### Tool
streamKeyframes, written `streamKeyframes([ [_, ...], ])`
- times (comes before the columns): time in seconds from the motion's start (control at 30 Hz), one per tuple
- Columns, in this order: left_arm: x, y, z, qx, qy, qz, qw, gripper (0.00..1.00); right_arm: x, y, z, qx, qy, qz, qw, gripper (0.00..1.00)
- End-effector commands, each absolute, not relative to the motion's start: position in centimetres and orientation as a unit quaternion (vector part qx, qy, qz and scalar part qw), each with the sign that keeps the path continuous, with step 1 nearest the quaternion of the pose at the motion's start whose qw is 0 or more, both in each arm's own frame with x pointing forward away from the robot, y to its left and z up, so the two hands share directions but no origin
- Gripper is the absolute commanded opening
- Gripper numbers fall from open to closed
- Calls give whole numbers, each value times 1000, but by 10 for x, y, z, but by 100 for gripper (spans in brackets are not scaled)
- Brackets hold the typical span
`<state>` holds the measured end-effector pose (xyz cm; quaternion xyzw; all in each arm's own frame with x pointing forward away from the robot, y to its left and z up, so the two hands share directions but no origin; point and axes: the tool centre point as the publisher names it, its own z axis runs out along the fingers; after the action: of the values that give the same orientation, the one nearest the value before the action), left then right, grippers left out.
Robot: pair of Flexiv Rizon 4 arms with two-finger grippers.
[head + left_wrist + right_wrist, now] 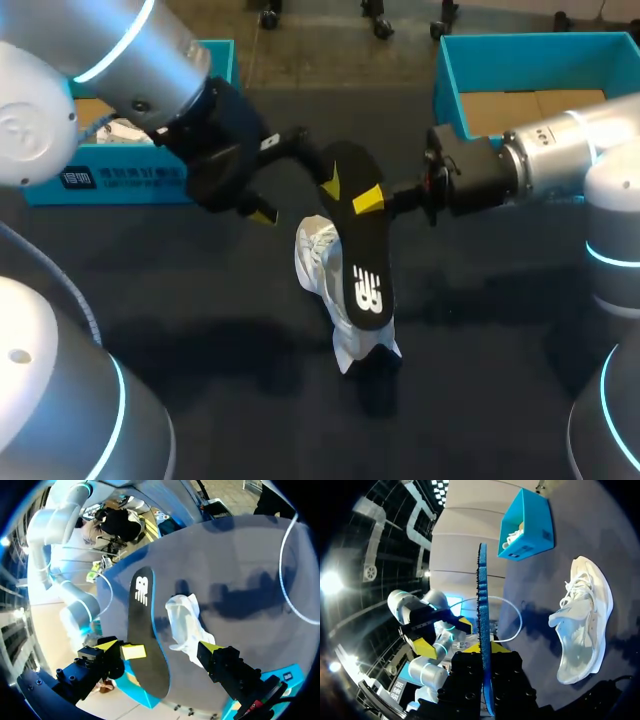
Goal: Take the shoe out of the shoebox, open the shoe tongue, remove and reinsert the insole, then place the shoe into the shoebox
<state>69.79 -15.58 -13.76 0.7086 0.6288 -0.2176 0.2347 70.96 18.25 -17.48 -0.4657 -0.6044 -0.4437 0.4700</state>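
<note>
A black insole with a white logo hangs over the table's middle, blue-edged in the right wrist view. My right gripper is shut on its upper part, the edge-on insole pinched between its fingers. My left gripper stands open beside that same end, with one fingertip over the insole. The white shoe stands upright on the dark table under the insole, also seen ahead of each gripper.
A blue box with white things inside stands at the back left, also in the right wrist view. A second blue box with a cardboard floor stands at the back right, behind my right arm.
</note>
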Motion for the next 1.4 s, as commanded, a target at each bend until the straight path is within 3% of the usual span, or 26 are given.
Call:
streamKeyframes([
  [0.03, 694, -148, -144, 682, 582, -310, 317, 100, 708, 180, -173, -469, -604, -443, 468, 0],
  [1.0, 689, -143, -152, 698, 566, -299, 320, 100, 716, 175, -176, -455, -602, -446, 482, 0],
  [1.2, 693, -149, -166, 637, 581, -323, 391, 100, 716, 176, -178, -456, -598, -450, 482, 0],
  [1.4, 696, -149, -172, 588, 599, -358, 409, 100, 715, 177, -177, -456, -597, -448, 484, 0],
])
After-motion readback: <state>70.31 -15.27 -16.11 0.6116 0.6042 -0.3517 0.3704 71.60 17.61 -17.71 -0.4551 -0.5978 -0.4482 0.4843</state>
